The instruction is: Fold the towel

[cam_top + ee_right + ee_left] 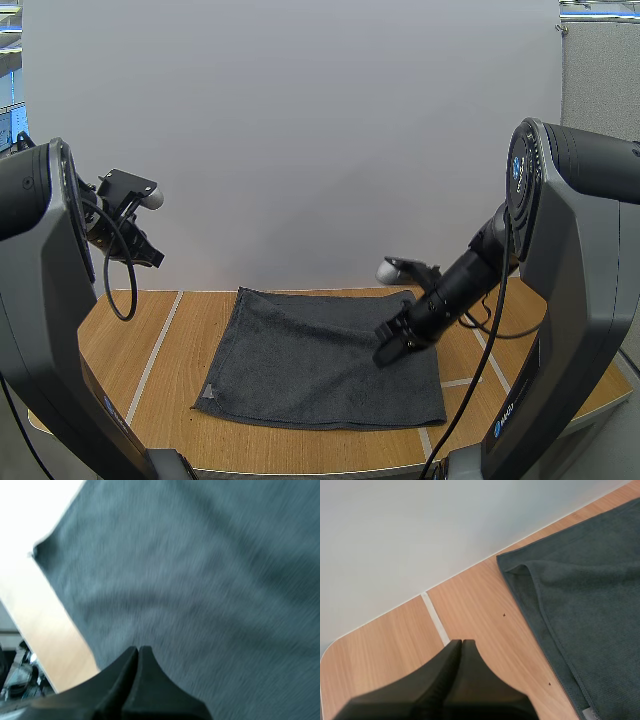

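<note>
Wood table [480, 625], towel [590, 615] with curled corner

No legible words or numbers, round blue emblem [517, 166] on the right arm [585, 260], blurred lettering [503, 424] lower down it, small unreadable tag [208, 392] on the towel [300, 350], two tiny black crosses [504, 614] on the table [480, 635].

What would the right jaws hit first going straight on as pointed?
The towel: the right gripper, jaws shut, points down onto its right part, seemingly just above it, though depth is unclear.
</note>
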Action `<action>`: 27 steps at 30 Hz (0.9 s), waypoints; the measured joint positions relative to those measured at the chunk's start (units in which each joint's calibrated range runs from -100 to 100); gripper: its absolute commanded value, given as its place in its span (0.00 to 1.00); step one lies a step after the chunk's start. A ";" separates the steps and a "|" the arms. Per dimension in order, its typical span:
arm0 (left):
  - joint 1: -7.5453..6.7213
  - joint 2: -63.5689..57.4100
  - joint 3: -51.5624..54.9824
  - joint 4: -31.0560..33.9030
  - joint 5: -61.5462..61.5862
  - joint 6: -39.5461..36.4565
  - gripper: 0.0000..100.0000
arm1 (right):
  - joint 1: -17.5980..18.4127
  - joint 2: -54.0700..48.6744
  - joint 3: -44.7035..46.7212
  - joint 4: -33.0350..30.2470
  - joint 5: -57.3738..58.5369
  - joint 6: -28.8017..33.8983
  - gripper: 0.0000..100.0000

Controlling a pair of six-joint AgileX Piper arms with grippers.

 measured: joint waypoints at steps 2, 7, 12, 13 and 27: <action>-1.26 1.14 -1.37 0.00 -0.17 -0.52 0.00 | 0.00 0.00 1.71 -1.72 -2.20 -0.08 0.00; -3.50 4.88 -5.06 0.00 -0.29 -2.36 0.00 | 0.00 -0.12 6.62 -6.18 -10.14 -0.11 0.00; -3.99 6.88 -6.21 0.00 -0.36 -2.97 0.00 | 0.00 -0.12 10.30 -8.82 -16.65 -0.11 0.00; -3.99 7.15 -6.26 0.00 -0.36 -2.97 0.00 | 0.00 -0.12 10.47 -9.23 -17.40 -0.11 0.00; -3.99 7.30 -6.72 0.00 -0.49 -1.62 0.00 | 0.00 -0.12 10.83 -13.71 -20.13 0.52 0.00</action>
